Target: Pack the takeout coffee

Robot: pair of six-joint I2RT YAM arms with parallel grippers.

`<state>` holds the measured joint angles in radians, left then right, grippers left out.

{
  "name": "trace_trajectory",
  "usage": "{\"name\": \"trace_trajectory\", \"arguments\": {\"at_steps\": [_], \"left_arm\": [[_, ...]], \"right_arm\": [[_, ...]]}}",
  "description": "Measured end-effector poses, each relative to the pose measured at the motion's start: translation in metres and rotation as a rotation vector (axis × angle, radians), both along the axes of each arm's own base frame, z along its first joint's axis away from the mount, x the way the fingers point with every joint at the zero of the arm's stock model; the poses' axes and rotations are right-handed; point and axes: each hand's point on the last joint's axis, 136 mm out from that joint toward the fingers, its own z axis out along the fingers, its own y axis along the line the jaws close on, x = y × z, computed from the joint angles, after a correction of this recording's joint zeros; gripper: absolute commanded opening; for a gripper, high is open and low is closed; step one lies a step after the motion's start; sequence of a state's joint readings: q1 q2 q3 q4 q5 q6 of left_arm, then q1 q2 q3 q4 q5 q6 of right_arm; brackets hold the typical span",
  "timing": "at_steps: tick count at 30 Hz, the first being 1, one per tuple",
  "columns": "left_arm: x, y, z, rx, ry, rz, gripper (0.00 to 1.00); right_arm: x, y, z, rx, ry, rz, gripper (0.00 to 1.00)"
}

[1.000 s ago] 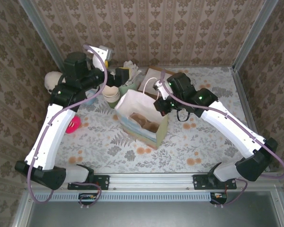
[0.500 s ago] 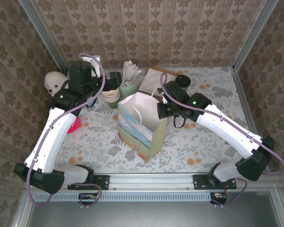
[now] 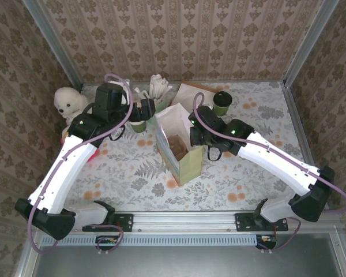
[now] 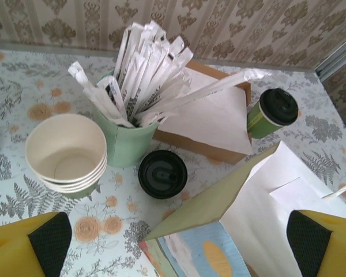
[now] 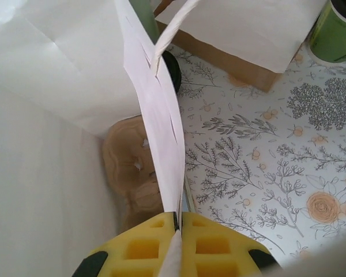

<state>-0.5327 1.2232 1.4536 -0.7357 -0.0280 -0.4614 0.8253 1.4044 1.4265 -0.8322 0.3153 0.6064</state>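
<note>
Top external view has the floral worktop (image 3: 248, 173) carrying an open paper bag (image 3: 187, 164) between the arms. At its right wall the right hand (image 5: 176, 222) is clenched, pinching the paper flat. The left hand (image 3: 149, 109) hangs released, fingers spread, by the bag's far left corner. Upright and lidded, the takeout coffee (image 3: 222, 103) stands beyond and right of the bag. It is nearer the right hand, but that one looks occupied, so it would likely let go of the bag first, then reach over.
</note>
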Motion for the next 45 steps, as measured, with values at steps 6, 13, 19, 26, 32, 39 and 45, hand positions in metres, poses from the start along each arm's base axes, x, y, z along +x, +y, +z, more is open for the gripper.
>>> {"name": "trace_trajectory", "arguments": {"at_steps": [6,13,19,26,32,39,45], "left_arm": [[-0.004,0.002,-0.021,0.013,0.062,0.017,1.0],[-0.003,0.014,-0.032,0.028,0.046,0.081,1.0],[-0.002,0.022,-0.028,0.025,0.009,0.124,1.0],[0.002,0.037,-0.036,0.063,-0.034,0.191,1.0],[-0.001,0.06,-0.042,0.073,-0.07,0.275,1.0],[0.01,0.084,-0.052,0.084,-0.032,0.362,1.0],[0.015,0.084,-0.063,0.11,-0.007,0.37,1.0]], "right_arm": [[-0.004,0.013,0.008,0.069,-0.009,0.054,0.42],[-0.014,0.011,0.039,0.089,-0.043,0.218,1.0],[-0.009,-0.044,0.092,0.173,-0.172,0.159,1.0],[0.029,-0.137,0.089,0.264,-0.279,-0.164,1.0],[0.113,-0.19,0.012,0.301,-0.107,-0.426,1.0],[0.214,-0.18,-0.072,0.276,0.109,-0.464,1.0],[0.255,-0.176,-0.093,0.24,0.151,-0.441,1.0]]}}
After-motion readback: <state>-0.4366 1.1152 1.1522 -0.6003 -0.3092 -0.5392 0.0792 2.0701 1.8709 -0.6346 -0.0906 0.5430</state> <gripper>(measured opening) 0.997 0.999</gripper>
